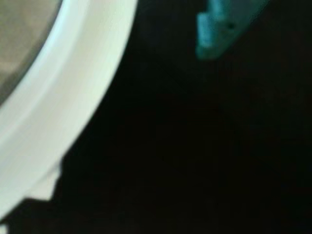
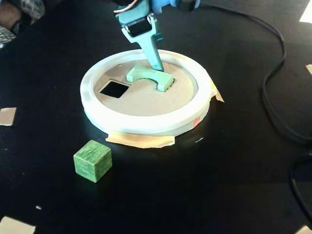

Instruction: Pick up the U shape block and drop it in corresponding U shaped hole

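The U shape block (image 2: 146, 74), pale mint with its notch facing the camera, lies on the tan cardboard disc (image 2: 141, 100) inside the white ring (image 2: 146, 124). Nothing grips it. The U shaped hole does not show; the block lies right of the square cutout (image 2: 114, 89) and may cover it. My teal gripper (image 2: 157, 66) points down just behind the block, its one visible finger (image 2: 152, 51) ending at the block's back edge. The wrist view shows only a blurred teal finger (image 1: 219, 27) with dark space beside it, plus the ring (image 1: 63, 92) at left. The jaws look open.
A darker green cube (image 2: 92, 161) stands on the black table in front of the ring, at the left. A black cable (image 2: 273, 92) curves along the right side. Tan tape scraps (image 2: 7, 116) lie near the table edges and under the ring.
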Tool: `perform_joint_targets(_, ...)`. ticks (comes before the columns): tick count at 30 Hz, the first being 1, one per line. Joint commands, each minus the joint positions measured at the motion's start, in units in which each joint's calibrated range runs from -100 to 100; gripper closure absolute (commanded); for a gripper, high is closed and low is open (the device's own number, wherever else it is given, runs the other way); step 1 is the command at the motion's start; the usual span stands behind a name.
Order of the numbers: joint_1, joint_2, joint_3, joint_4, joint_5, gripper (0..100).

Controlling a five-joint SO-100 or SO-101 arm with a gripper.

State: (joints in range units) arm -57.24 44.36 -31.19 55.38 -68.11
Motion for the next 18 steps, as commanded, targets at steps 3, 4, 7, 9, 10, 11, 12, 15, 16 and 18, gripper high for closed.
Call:
perform_joint_targets(3, -1.6, -11.1, -8.0, -0.8, 2.0, 0)
perform_joint_targets(4, -0.9, -12.6, -8.0, -0.8, 3.1, 0)
perform_joint_targets(7, 0.7, -16.4, -7.2, -0.8, 8.5, 0)
perform_joint_targets(9, 4.1, -18.3, -7.0, -0.8, 13.7, 0)
perform_joint_targets(10, 5.4, -19.0, -7.0, -0.8, 16.3, 0)
perform_joint_targets(11, 6.8, -19.5, -7.0, -0.8, 18.9, 0)
perform_joint_targets(12, 9.1, -20.0, -6.9, -0.7, 23.8, 0)
perform_joint_targets(15, 14.8, -20.2, -6.2, 0.6, 34.0, 0)
perform_joint_targets(16, 16.0, -20.4, -6.1, 2.3, 37.2, 0)
perform_joint_targets(18, 19.4, -22.3, -5.8, 9.6, 44.5, 0)
